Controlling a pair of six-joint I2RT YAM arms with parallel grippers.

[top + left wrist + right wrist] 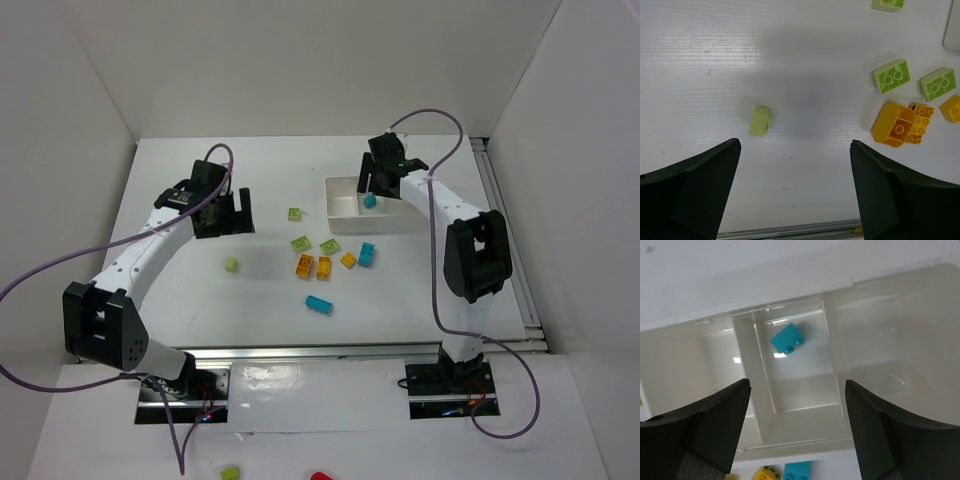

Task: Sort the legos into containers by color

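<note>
The white three-compartment tray (340, 215) stands at the right back. One cyan brick (369, 201) lies in its middle compartment, also seen in the right wrist view (787, 338). My right gripper (377, 177) hovers open and empty above the tray (790, 442). Loose bricks lie mid-table: several lime ones (301, 243), three orange ones (305, 265) and two cyan ones (319, 304). One lime brick (231, 265) lies apart on the left. My left gripper (225, 214) is open and empty, above the table behind that lime brick (760, 120).
White walls close in the table on three sides. A metal rail (330, 352) runs along the near edge. A lime brick (230, 472) and a red piece (320, 477) lie off the table in front. Cables hang from both arms.
</note>
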